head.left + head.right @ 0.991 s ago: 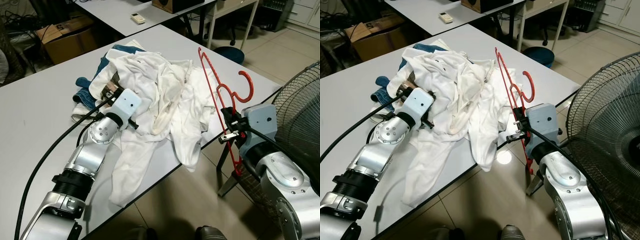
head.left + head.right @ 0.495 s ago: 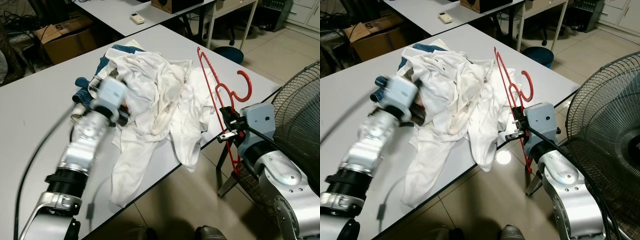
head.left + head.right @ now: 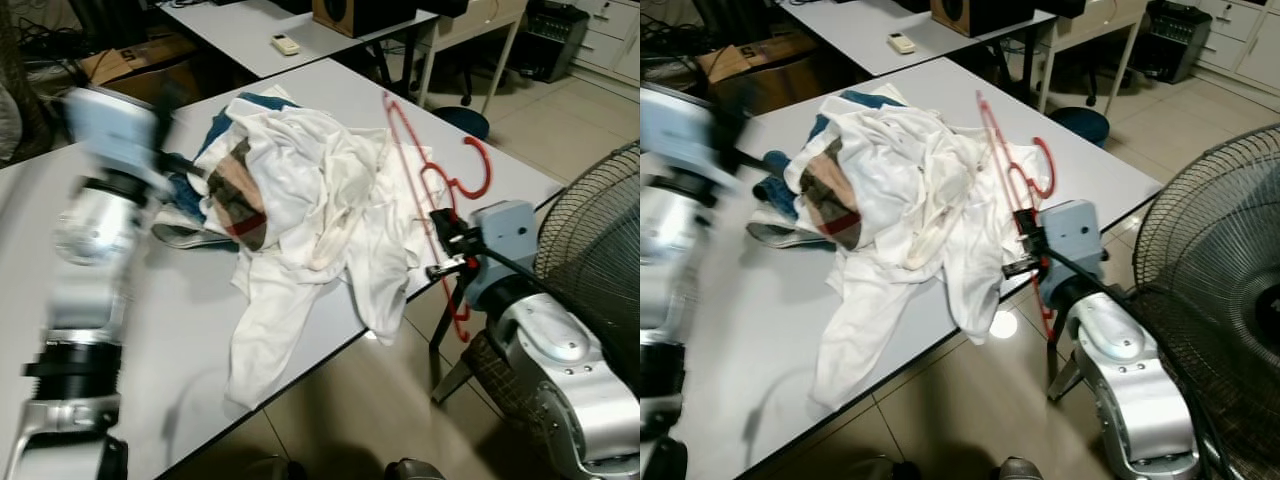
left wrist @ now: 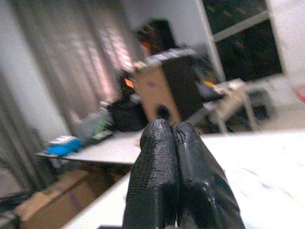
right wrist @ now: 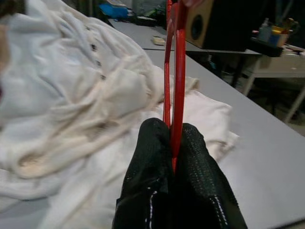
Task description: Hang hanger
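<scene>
Red plastic, thin and bright: the hanger (image 3: 432, 190) stands on edge by the desk's right edge, its hook arching over the desk's far right corner and its lower end hanging past the edge toward the floor. The right gripper (image 5: 174, 143) has its two black fingers pinched tight on one of the hanger's bars, so the frame is carried off the desk (image 3: 200, 330) and not lying among the laundry; that looks like a grip meant for carrying it to a rail. No rail or hook to hang it on can be made out.

The pile of white clothes (image 3: 310, 210) is heaped in the middle of the desk, one sleeve trailing over the near edge; a brown and red patch and some blue cloth (image 3: 185, 190) poke out toward the left.

The left gripper (image 4: 174, 143) is raised above the desk's left side, fingers pressed together on nothing, aimed across the room at a speaker box (image 4: 174, 90). That arm is smeared by blur in both eye views, so its exact pose is hard to read. A standing fan (image 3: 1210, 260) at the right is cut off by the frame.
</scene>
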Available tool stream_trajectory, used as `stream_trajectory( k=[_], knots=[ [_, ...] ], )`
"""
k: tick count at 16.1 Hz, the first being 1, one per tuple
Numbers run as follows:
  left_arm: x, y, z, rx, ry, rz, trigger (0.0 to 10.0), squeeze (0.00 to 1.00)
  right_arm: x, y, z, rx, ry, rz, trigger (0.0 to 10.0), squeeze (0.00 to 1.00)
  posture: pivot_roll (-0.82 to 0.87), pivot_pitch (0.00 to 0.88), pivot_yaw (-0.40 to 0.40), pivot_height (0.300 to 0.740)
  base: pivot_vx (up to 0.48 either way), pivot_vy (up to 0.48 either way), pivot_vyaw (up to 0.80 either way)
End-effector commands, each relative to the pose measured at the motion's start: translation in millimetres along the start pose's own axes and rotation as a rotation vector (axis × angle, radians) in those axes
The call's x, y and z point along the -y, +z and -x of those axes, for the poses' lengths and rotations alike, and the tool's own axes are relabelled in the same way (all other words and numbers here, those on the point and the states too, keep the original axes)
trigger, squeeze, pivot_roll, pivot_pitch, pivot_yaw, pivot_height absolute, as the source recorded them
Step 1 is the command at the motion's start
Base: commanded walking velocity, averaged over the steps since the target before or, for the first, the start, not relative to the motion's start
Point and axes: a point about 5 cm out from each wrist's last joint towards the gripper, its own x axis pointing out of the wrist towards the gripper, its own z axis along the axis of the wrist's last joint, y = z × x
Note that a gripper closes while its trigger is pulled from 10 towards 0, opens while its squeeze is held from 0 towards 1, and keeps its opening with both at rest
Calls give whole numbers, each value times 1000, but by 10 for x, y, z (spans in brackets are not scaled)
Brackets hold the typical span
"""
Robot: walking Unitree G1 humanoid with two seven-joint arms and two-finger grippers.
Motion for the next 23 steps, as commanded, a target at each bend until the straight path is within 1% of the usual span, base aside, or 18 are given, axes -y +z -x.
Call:
stream_trajectory(
  k=[1, 2, 3, 4, 6, 8, 9, 10, 12, 14, 15, 16, 17, 18, 19, 20, 21, 23],
  knots=[
    [126, -100, -17, -51, -37, -15, 10000, 1000, -14, 16, -7, 10, 5, 6, 10000, 0, -169, 68, 91, 740, 0, 0, 0],
    [151, -108, -35, -50, -41, -8, 10000, 1000, -6, 16, -4, 9, 2, 6, 10000, 0, -170, 71, 92, 740, 0, 0, 0],
    [274, -168, -106, -69, -71, -4, 10000, 1000, 21, -24, 35, -5, -11, 6, 10000, 0, -174, 72, 95, 740, 0, 0, 0],
    [386, -248, -158, -108, -111, -35, 10000, 1000, 39, -65, 61, -24, -23, 17, 10000, 0, -189, 72, 104, 740, 0, 0, 0],
    [415, -295, -183, -132, -105, -37, 10000, 1000, 52, -55, 69, -25, -28, 19, 10000, 0, -206, 77, 106, 740, 0, 0, 0],
    [531, -397, -281, -177, -122, -46, 10000, 1000, 117, -44, 104, -33, -43, 31, 10000, 0, -222, 79, 102, 740, 0, 0, 0],
    [594, -423, -311, -186, -144, -17, 10000, 1000, 126, -46, 119, -35, -43, 35, 10000, 0, -228, 82, 105, 740, 0, 0, 0],
    [636, -441, -353, -197, -141, -3, 10000, 1000, 138, -41, 129, -35, -46, 40, 10000, 0, -237, 85, 109, 740, 0, 0, 0],
    [649, -460, -384, -208, -131, -10, 10000, 1000, 150, -34, 137, -35, -52, 43, 10000, 0, -242, 88, 113, 740, 0, 0, 0],
    [602, -473, -435, -217, -82, -18, 10000, 1000, 165, -31, 159, -37, -59, 48, 10000, 0, -248, 98, 125, 740, 0, 0, 0],
    [514, -456, -465, -209, -21, -10, 10000, 1000, 175, -33, 178, -41, -64, 49, 10000, 0, -250, 101, 129, 740, 0, 0, 0],
    [408, -474, -466, -223, 32, 11, 10000, 1000, 178, -37, 192, -44, -69, 48, 10000, 0, -249, 102, 132, 740, 0, 0, 0],
    [326, -547, -445, -273, 49, 37, 10000, 1000, 170, -43, 201, -46, -71, 48, 10000, 0, -248, 104, 135, 740, 0, 0, 0],
    [291, -617, -425, -324, 48, 51, 10000, 98, 164, -43, 201, -47, -71, 47, 10000, 0, -248, 105, 137, 740, 0, 0, 0],
    [281, -674, -407, -368, 38, 48, 10000, 0, 164, -43, 202, -47, -72, 47, 10000, 0, -248, 105, 139, 740, 0, 0, 0],
    [274, -781, -362, -451, 24, 17, 10000, 0, 164, -40, 204, -48, -74, 46, 10000, 0, -246, 105, 140, 740, 0, 0, 0],
    [234, -851, -324, -505, 49, -7, 10000, 0, 159, -37, 204, -47, -74, 46, 10000, 0, -248, 104, 141, 740, 0, 0, 0],
    [166, -890, -298, -538, 97, -1, 10000, 0, 153, -37, 206, -46, -75, 45, 10000, 0, -249, 101, 143, 740, 0, 0, 0]
  ],
)
